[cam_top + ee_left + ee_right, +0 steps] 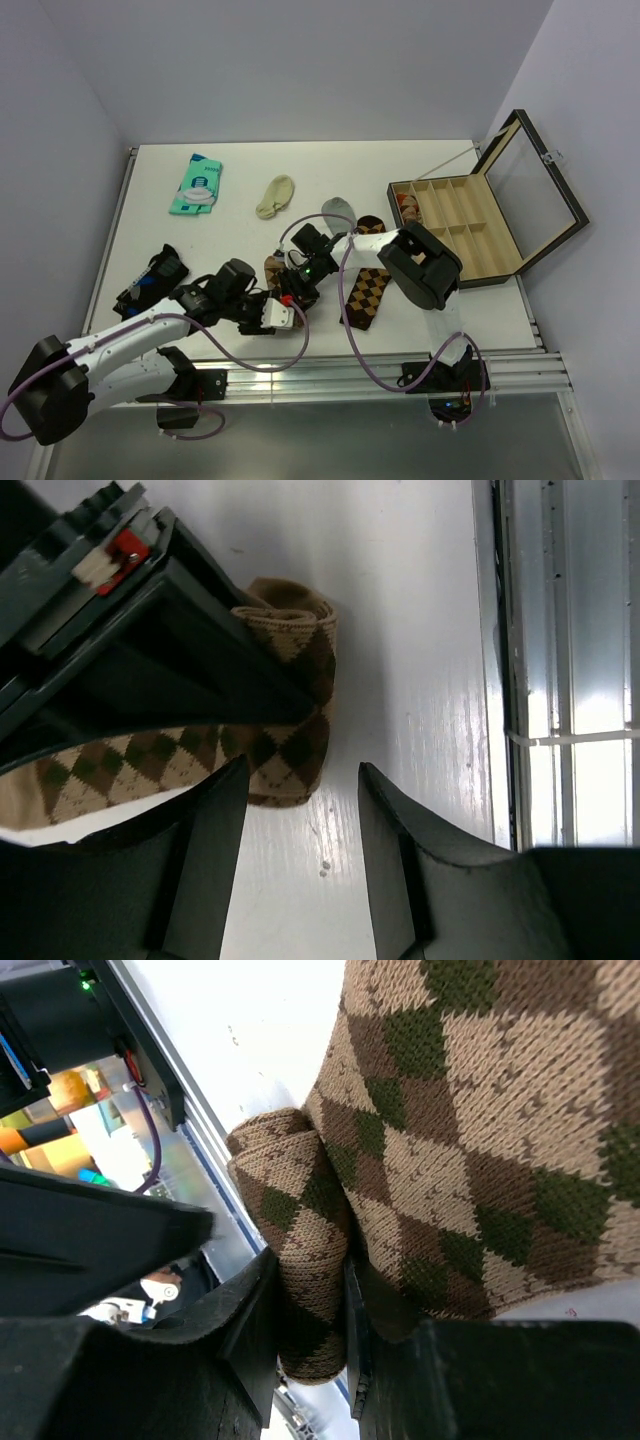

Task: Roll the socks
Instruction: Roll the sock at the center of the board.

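One long brown argyle sock (365,295) lies flat near the table's front edge. A second one (273,268) shows only in part under the two grippers. My right gripper (296,280) is shut on the folded end of an argyle sock (300,1220); the rest of that sock (480,1110) spreads to the right. My left gripper (280,308) is open and empty, its fingers (215,820) low over the bare table just short of the sock's folded end (295,730). The right gripper's dark body covers the sock's upper left in the left wrist view.
A small cream sock (275,197) and a grey sock (338,208) lie behind the grippers. A green packet (197,185) is at the back left. An open wooden compartment box (460,230) stands at the right. A black object (150,280) lies at the left. The metal rail (560,680) runs along the front edge.
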`<state>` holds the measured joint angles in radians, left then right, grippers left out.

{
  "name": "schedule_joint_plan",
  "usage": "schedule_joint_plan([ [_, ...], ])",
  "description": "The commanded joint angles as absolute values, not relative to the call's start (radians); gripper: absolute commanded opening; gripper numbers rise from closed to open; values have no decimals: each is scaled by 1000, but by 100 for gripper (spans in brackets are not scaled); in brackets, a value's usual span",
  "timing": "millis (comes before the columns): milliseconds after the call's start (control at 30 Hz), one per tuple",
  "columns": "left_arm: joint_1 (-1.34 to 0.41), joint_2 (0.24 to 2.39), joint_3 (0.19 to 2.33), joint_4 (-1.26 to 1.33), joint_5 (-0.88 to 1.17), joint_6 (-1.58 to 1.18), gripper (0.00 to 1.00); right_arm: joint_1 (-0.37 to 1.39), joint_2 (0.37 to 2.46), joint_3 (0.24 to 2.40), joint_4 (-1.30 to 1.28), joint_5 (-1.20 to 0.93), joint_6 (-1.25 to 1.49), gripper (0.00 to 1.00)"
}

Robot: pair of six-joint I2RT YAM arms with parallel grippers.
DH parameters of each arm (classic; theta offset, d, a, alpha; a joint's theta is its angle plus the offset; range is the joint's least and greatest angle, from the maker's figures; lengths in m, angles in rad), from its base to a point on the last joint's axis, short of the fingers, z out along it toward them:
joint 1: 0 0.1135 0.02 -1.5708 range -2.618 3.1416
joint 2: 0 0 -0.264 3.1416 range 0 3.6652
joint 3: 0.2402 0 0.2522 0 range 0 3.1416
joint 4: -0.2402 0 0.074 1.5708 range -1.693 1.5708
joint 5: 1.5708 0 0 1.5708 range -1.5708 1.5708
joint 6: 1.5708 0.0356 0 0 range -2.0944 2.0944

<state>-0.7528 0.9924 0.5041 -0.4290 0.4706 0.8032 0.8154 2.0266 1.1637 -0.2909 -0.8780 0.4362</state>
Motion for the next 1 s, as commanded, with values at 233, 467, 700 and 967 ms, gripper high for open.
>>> schedule_joint_plan([
  [233,-805,1080,472,-233,390,752,52,808,2052,1172,-270,-887,457,26],
  [467,-833,1101,448,-216,364,772,52,807,2056,1177,-273,-894,456,26],
  [700,-871,1144,431,-204,348,764,52,802,2054,1167,-270,-897,453,26],
  [967,-882,1216,457,-204,342,732,49,799,2022,1134,-215,-902,491,29],
])
